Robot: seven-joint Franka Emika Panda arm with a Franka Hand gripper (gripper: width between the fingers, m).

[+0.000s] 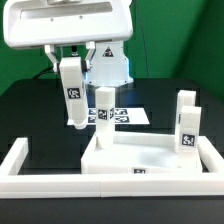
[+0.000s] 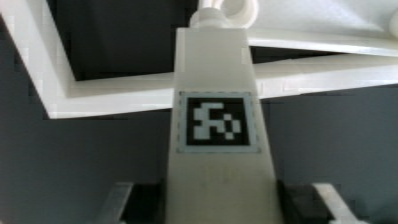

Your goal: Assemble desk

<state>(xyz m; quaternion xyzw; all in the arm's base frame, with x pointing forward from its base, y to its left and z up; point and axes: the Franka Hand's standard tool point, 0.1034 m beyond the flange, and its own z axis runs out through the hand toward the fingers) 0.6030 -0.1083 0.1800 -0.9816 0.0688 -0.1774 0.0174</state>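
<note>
The white desk top (image 1: 140, 160) lies on the table with its raised rim up. Three white legs stand on it, one at its back corner on the exterior view's left (image 1: 103, 108) and two on the right (image 1: 185, 125). My gripper (image 1: 70, 68) is shut on a fourth tagged leg (image 1: 73, 98) and holds it nearly upright over the black table, left of and behind the desk top. In the wrist view this leg (image 2: 217, 110) runs out from between my fingers (image 2: 134, 200), its round end pointing away.
The marker board (image 1: 130, 115) lies behind the desk top. Long white border bars run along the exterior view's left (image 1: 18, 160), front (image 1: 100, 186) and right (image 1: 215, 160). A white raised-edge corner (image 2: 71, 85) shows beyond the held leg.
</note>
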